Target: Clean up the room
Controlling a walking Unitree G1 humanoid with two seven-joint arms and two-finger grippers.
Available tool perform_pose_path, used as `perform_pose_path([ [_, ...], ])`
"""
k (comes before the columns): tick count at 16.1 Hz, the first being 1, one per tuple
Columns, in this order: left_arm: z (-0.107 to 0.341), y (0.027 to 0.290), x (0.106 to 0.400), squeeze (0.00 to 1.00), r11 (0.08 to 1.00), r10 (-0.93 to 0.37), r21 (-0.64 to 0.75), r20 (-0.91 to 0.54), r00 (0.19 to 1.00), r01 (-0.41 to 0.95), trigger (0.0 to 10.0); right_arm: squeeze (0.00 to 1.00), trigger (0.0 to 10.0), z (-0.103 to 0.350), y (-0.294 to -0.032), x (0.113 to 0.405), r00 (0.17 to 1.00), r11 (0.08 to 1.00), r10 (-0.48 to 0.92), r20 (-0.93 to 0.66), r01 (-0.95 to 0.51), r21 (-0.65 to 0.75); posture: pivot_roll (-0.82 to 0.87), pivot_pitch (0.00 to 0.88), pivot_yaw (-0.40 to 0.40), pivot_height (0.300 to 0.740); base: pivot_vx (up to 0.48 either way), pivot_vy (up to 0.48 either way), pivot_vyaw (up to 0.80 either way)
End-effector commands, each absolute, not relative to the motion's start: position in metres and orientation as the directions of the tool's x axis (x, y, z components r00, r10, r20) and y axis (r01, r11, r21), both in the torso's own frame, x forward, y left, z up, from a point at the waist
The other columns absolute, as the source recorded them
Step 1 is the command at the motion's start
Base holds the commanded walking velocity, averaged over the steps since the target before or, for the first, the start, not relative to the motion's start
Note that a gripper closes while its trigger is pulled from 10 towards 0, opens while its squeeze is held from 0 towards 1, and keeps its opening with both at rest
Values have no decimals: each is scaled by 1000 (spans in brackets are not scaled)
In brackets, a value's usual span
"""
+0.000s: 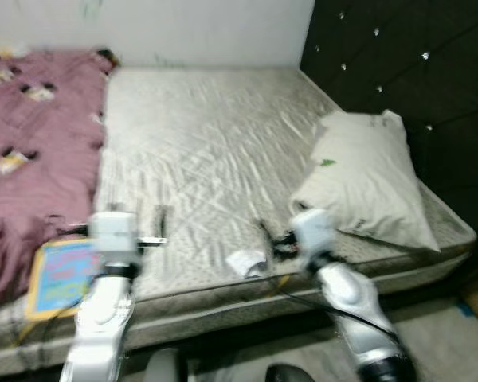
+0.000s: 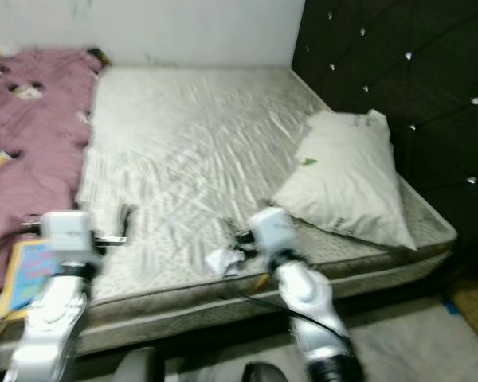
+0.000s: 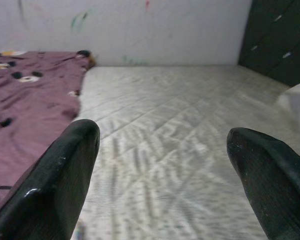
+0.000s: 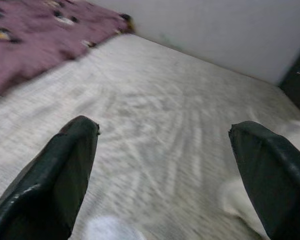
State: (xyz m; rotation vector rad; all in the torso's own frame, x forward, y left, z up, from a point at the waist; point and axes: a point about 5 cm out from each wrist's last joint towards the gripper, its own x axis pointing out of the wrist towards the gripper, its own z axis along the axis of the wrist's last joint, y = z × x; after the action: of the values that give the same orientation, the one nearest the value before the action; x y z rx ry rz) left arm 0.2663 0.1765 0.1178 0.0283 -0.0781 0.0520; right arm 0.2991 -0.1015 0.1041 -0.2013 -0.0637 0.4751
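A crumpled white scrap of paper (image 1: 247,261) lies on the bare grey mattress (image 1: 199,143) near its front edge. My right gripper (image 1: 272,239) hovers just above and beside the scrap, open; in the right wrist view its fingers (image 4: 65,170) stand wide apart over the mattress, with a white blur (image 4: 107,229) low between them. My left gripper (image 1: 151,219) is held over the front left of the mattress, open with nothing between its fingers (image 3: 55,185). A colourful book (image 1: 60,274) lies at the bed's front left corner, under my left arm.
A purple blanket (image 1: 32,151) with small prints covers the bed's left side. A pale pillow (image 1: 366,179) leans at the right against the black tufted headboard (image 1: 414,72). A white wall runs behind the bed. The views are blurred.
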Motion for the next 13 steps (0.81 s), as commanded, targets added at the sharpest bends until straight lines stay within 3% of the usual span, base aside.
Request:
perform_pose_path([
  [1,119,167,267,0,999,31,20,78,996,-33,10000,0,10000,103,-116,300,903,882,430,5,-419,-215,15,34,-70,635,0,0,0],
  [9,118,171,266,0,998,54,33,82,995,-57,10000,0,10000,103,-112,298,884,866,468,0,-459,-199,17,39,-71,565,0,0,0],
  [13,119,173,267,0,996,81,41,81,993,-84,10000,0,10000,101,-112,299,885,868,465,-13,-459,-189,17,43,-68,561,0,0,0],
])
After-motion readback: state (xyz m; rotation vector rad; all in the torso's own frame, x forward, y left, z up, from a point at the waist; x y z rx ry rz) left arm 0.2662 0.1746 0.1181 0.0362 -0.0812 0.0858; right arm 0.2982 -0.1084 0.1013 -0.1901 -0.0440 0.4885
